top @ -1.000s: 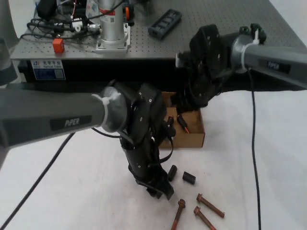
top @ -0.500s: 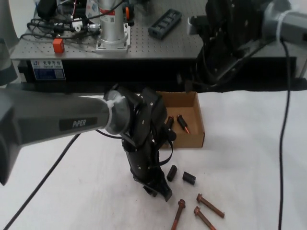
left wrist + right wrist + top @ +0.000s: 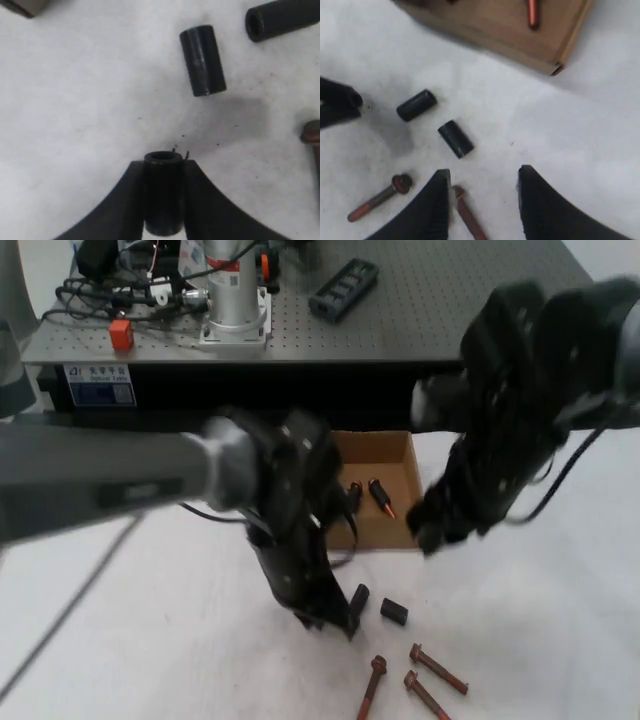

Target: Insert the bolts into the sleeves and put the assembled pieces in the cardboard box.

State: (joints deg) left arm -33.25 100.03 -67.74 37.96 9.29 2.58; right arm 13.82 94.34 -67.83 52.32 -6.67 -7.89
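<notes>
My left gripper (image 3: 338, 617) (image 3: 163, 200) is a little above the white cloth, shut on a black sleeve (image 3: 162, 192) that stands between its fingers. Two more black sleeves (image 3: 358, 597) (image 3: 394, 612) lie just beside it, also seen as sleeves (image 3: 416, 105) (image 3: 456, 138) under my right gripper. My right gripper (image 3: 438, 528) (image 3: 482, 200) hangs open above the cloth, right of the cardboard box (image 3: 375, 452) (image 3: 520, 35). Three copper bolts (image 3: 372, 687) (image 3: 437, 668) (image 3: 425, 695) lie near the front. Two assembled pieces (image 3: 352, 495) (image 3: 382, 497) rest in the box.
A perforated metal bench (image 3: 420, 310) with a black tray (image 3: 343, 288), a metal post (image 3: 235, 300) and cables stands behind the box. White cloth stretches free to the left and far right.
The right arm swung up away from the box, then came down to the box's right side, toward the loose parts. The left arm stayed low by the sleeves, shifting only slightly.
</notes>
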